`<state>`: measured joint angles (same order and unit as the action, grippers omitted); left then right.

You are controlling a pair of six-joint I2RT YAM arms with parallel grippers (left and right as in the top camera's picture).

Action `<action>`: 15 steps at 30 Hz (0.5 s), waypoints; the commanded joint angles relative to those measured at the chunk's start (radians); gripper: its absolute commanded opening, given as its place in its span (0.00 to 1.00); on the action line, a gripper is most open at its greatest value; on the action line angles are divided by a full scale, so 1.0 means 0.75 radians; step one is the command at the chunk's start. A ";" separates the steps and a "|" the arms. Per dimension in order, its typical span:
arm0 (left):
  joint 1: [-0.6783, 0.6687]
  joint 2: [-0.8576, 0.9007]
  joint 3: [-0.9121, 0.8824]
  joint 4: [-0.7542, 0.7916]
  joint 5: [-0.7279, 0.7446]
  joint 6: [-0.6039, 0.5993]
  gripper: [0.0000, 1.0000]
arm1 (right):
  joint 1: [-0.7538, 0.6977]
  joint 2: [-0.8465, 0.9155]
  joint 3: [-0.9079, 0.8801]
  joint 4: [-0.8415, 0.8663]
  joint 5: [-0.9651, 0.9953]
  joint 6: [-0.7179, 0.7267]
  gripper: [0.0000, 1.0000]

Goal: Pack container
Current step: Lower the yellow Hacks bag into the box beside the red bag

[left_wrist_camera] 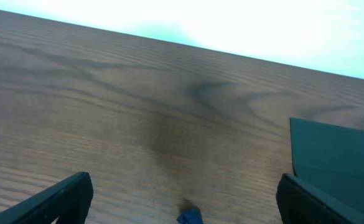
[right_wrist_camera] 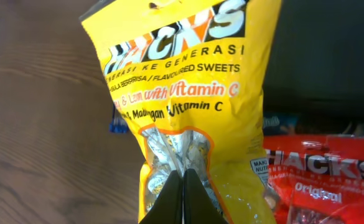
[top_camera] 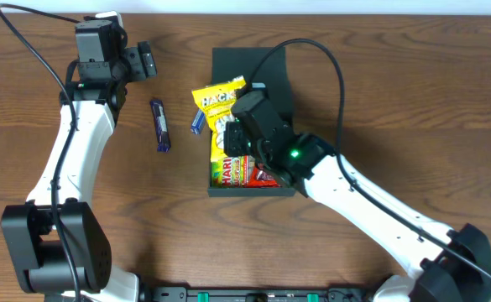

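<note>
The dark teal container (top_camera: 283, 191) sits mid-table with its flap lid (top_camera: 249, 65) open to the far side. It holds a red Hacks packet (top_camera: 247, 173), which also shows in the right wrist view (right_wrist_camera: 322, 180). My right gripper (top_camera: 231, 127) is shut on a yellow Hacks packet (top_camera: 218, 99), pinching its lower part (right_wrist_camera: 183, 186) over the container's left wall. The yellow packet (right_wrist_camera: 182, 87) fills the right wrist view. My left gripper (top_camera: 144, 60) is open and empty at the far left, above bare table (left_wrist_camera: 185, 205).
A dark blue snack bar (top_camera: 160, 126) lies on the table left of the container. A small blue packet (top_camera: 196, 122) lies partly under the yellow packet, and the snack bar's tip shows in the left wrist view (left_wrist_camera: 190, 217). The container's lid edge shows there too (left_wrist_camera: 334, 152).
</note>
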<state>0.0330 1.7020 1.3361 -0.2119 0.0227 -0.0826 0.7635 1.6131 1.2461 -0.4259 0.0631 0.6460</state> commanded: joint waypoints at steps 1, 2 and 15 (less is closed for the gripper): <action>0.009 -0.013 0.029 -0.001 -0.005 -0.014 0.95 | 0.010 -0.004 0.004 -0.014 0.030 -0.035 0.02; 0.009 -0.013 0.029 -0.001 -0.005 -0.014 0.95 | 0.010 -0.004 0.004 -0.023 0.030 -0.035 0.02; 0.009 -0.013 0.029 -0.001 -0.005 -0.014 0.95 | 0.010 0.019 0.004 -0.194 -0.041 0.175 0.01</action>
<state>0.0330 1.7020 1.3361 -0.2123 0.0227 -0.0826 0.7635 1.6154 1.2461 -0.5728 0.0452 0.7277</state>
